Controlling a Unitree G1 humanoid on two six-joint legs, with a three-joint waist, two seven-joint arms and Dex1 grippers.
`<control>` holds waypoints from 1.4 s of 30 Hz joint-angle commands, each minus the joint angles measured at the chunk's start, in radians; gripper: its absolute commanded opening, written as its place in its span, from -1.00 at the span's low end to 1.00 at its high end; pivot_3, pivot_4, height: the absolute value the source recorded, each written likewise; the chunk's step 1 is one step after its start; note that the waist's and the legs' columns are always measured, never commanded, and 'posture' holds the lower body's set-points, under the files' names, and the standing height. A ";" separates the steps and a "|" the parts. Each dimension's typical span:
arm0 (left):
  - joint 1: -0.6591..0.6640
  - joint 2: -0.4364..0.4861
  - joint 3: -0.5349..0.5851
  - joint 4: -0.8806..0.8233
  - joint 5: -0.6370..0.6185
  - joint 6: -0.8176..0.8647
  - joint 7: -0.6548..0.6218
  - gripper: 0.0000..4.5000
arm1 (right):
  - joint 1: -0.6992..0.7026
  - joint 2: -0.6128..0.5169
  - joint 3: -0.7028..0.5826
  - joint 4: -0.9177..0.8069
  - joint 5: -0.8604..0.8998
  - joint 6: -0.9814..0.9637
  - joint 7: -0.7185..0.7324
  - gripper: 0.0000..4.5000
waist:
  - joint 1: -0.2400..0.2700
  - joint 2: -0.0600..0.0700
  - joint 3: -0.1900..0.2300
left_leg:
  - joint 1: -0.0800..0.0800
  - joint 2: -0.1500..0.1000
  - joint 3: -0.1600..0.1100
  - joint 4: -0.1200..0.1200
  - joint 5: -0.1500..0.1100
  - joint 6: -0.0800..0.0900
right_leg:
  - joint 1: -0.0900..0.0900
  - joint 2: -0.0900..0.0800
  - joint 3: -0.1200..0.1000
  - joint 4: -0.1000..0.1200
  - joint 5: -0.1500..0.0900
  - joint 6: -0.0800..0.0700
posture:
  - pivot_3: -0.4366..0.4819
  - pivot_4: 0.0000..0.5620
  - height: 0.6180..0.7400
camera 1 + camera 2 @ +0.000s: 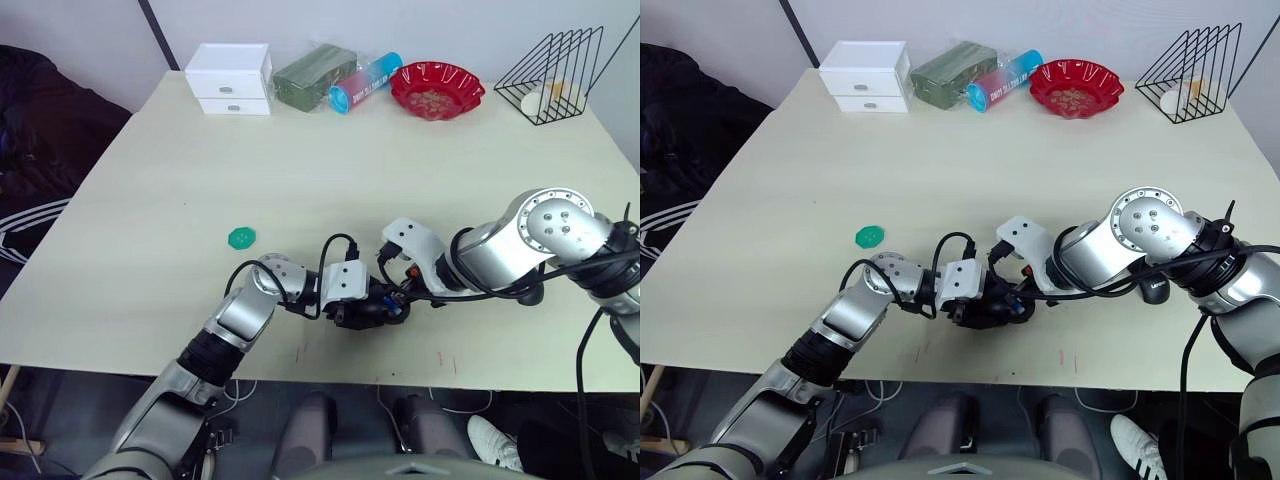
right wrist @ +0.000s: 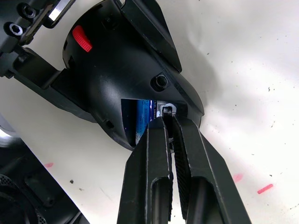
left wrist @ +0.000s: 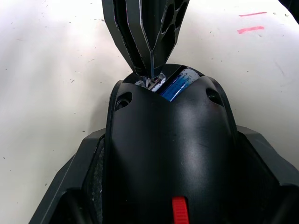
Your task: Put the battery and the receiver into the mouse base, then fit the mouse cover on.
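the left gripper (image 1: pixel 352 300) clamped the black oval plastic mouse base (image 3: pixel 168 154) near the cream table's (image 1: pixel 300 160) front edge. inside it lay the small blue cylindrical battery (image 3: pixel 175 85), long axis between one and two o'clock in the left wrist view. the right gripper (image 2: pixel 169 122), fingers pinched nearly shut on a small metallic piece, likely the receiver, met the compartment from twelve o'clock.

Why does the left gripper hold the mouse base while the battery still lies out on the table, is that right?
Not quite. The left gripper does hold the mouse base, but the battery already sits inside the base, as the right wrist view shows. The right gripper is pressing something small in beside it.
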 commanded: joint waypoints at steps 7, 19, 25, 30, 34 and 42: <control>0.016 0.013 -0.043 0.033 0.055 0.012 0.007 0.31 | 0.013 -0.009 0.027 0.010 -0.004 0.018 -0.022 -1.00 | 0.000 0.000 0.000 | 0.000 0.000 0.000 0.000 0.000 0.000 | 0.000 0.000 0.000 0.000 0.000 0.000 | -0.05 -0.47 1.00; 0.010 0.008 -0.041 0.046 0.051 0.011 0.004 0.31 | -0.001 -0.011 0.027 0.018 -0.004 0.027 -0.025 -0.27 | -0.001 0.001 0.000 | 0.000 0.000 0.001 -0.001 0.000 0.000 | 0.000 0.000 0.000 0.000 0.000 0.000 | -0.05 -0.47 1.00; 0.012 0.010 -0.041 0.043 0.051 0.010 0.004 0.31 | -0.002 -0.011 0.022 0.010 -0.004 0.021 -0.028 -0.27 | -0.001 0.001 0.000 | 0.000 0.000 0.000 -0.001 0.000 0.000 | 0.000 0.000 0.000 0.000 0.000 0.000 | -0.05 -0.47 1.00; 0.012 0.008 -0.042 0.046 0.050 0.012 0.003 0.31 | -0.004 -0.001 0.010 0.004 -0.004 0.011 -0.031 -0.27 | -0.001 0.001 0.000 | 0.000 0.000 0.000 -0.001 0.000 0.000 | 0.000 0.000 0.000 0.000 0.000 0.000 | -0.05 -0.47 1.00; 0.012 0.007 -0.041 0.048 0.048 0.012 0.001 0.31 | -0.013 -0.004 0.002 0.003 -0.004 0.012 -0.030 -0.27 | -0.001 0.001 0.000 | 0.000 0.000 0.000 -0.001 0.000 0.000 | 0.000 0.000 0.000 0.000 0.000 0.000 | -0.05 -0.47 1.00; 0.004 0.009 -0.039 0.054 0.045 0.010 -0.008 0.31 | -0.023 -0.017 -0.019 -0.008 -0.004 0.011 -0.006 -0.27 | -0.001 0.001 0.001 | -0.001 0.000 0.000 -0.001 0.000 0.000 | -0.001 0.000 0.000 0.000 0.000 0.000 | -0.05 -0.47 1.00</control>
